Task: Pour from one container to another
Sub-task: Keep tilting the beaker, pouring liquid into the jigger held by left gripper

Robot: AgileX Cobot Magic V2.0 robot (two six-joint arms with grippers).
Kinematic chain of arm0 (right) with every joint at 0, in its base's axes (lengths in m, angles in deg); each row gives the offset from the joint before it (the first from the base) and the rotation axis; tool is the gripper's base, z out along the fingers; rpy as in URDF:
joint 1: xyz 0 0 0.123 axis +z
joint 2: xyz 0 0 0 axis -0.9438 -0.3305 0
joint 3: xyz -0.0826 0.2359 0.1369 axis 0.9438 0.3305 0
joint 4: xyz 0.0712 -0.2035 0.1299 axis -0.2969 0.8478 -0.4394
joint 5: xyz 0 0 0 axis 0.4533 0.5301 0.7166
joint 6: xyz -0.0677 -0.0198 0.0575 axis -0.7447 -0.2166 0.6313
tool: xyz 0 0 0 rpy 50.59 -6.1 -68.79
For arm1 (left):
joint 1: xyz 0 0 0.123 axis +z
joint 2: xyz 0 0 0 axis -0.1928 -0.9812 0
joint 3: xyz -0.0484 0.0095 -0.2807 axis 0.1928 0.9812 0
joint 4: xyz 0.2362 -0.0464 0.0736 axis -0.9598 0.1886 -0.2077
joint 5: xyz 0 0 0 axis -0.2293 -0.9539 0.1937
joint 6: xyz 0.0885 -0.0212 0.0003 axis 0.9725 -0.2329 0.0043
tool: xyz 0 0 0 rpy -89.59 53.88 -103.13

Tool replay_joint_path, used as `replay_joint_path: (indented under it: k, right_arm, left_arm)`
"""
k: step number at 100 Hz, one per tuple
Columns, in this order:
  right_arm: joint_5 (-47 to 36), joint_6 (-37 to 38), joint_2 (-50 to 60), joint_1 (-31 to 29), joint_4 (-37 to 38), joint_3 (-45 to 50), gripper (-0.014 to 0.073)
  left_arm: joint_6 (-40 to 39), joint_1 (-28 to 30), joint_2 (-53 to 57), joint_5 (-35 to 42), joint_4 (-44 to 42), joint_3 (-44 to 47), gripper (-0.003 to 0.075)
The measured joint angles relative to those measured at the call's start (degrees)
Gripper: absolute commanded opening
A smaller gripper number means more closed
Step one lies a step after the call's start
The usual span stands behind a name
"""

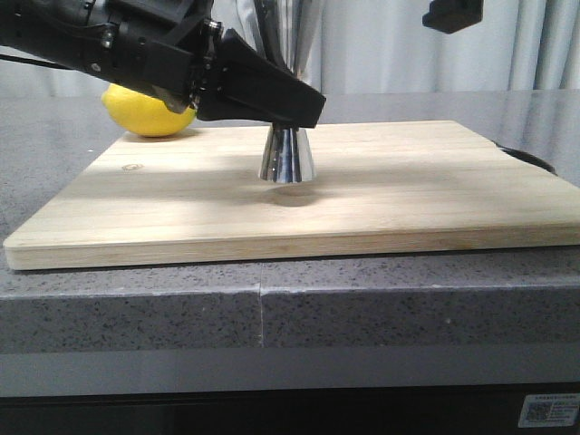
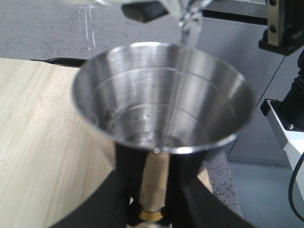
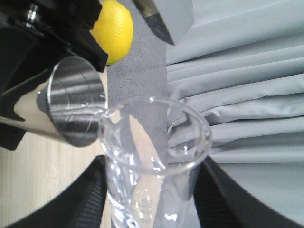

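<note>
The left gripper was clenched around the thin waist of the tall shiny steel jigger shaped like an hourglass, with one black finger on each side. In the front view the jigger stood in the middle of the frame, on the big pale wooden board. The gripper hid its waist.

The right gripper was grasping the small clear glass beaker, its dark fingers pressed on both sides low in the right wrist view. The beaker was tipped over, and its little pour lip sat just above the jigger's rim, left of the middle of that frame.

A thin stream of clear water ran down from the top of the left wrist view into the steel cup. To pour well, I think the beaker should tip slowly, with its lip kept over the cup, and the jigger should be held steady.

A shallow pool of water seemed to lie in the jigger's bottom. The beaker looked nearly empty, though I could not be sure.

A yellow lemon lay at the upper left, behind the board.
</note>
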Motion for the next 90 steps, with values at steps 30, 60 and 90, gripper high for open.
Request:
replay_joint_path:
  k: [30, 60, 90]
  right_arm:
    - [-0.09, 0.0, 0.0, 0.0, 2.13, 0.0, 0.0163]
    - [-0.22, 0.0, 0.0, 0.0, 3.78, 0.0, 0.0163]
    - [-0.22, 0.0, 0.0, 0.0, 4.79, 0.0, 0.0163]
  left_arm:
    - [0.0, 0.0, 0.0, 0.0, 0.0, 0.0, -0.0019]
    - [0.0, 0.0, 0.0, 0.0, 0.0, 0.0, -0.0019]
    - [0.0, 0.0, 0.0, 0.0, 0.0, 0.0, -0.0019]
